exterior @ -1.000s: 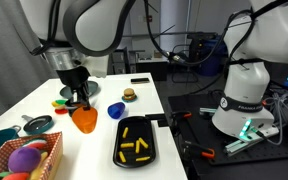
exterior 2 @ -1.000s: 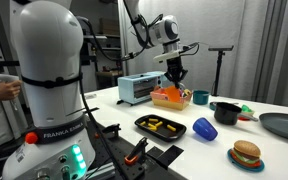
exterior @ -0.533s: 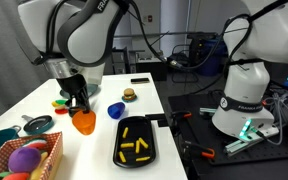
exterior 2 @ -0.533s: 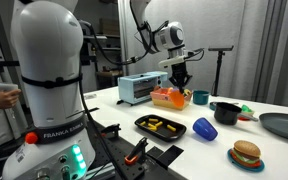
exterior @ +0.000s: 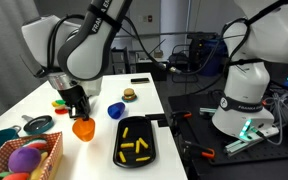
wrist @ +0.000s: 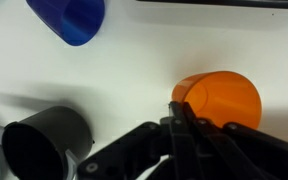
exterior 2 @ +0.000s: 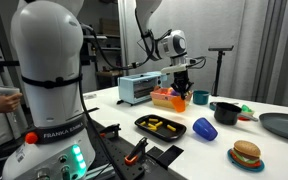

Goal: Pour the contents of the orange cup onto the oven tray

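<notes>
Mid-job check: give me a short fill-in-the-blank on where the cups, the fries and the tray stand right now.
1. The gripper is shut on the rim of the ____ cup.
2. The yellow fries lie on the black ____.
3. The blue cup lies on its ____ on the table.
4. In the wrist view, the orange cup looks ____ inside.

Missing words: orange; tray; side; empty
</notes>
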Motion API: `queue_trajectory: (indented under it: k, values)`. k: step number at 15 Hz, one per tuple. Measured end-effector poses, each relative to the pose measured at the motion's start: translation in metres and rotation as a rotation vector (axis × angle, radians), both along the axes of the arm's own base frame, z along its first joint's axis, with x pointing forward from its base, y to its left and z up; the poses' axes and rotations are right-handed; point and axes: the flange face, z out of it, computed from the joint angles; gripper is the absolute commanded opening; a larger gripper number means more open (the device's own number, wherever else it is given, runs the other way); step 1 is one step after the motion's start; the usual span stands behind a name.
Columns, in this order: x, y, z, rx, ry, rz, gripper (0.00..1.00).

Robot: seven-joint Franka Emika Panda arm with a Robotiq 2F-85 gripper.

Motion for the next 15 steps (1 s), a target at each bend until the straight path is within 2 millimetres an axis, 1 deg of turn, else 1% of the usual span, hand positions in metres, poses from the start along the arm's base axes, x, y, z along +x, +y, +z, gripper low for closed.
queue_trajectory:
  k: [4,5,6,9,10,13,15]
  values:
    - [0.007,0.000,-0.008,0.002,0.000,-0.003,0.01]
    - [0.008,0.000,-0.009,0.003,0.000,-0.005,0.29]
    - [0.010,-0.001,-0.009,0.006,-0.001,-0.010,0.30]
    - [0.014,-0.010,-0.007,0.010,-0.009,-0.036,0.51]
    - [0.015,-0.015,-0.006,0.010,-0.012,-0.045,0.60]
    - [0.016,-0.028,-0.004,0.013,-0.019,-0.072,0.82]
    - [0.018,-0.032,-0.004,0.016,-0.021,-0.082,0.97]
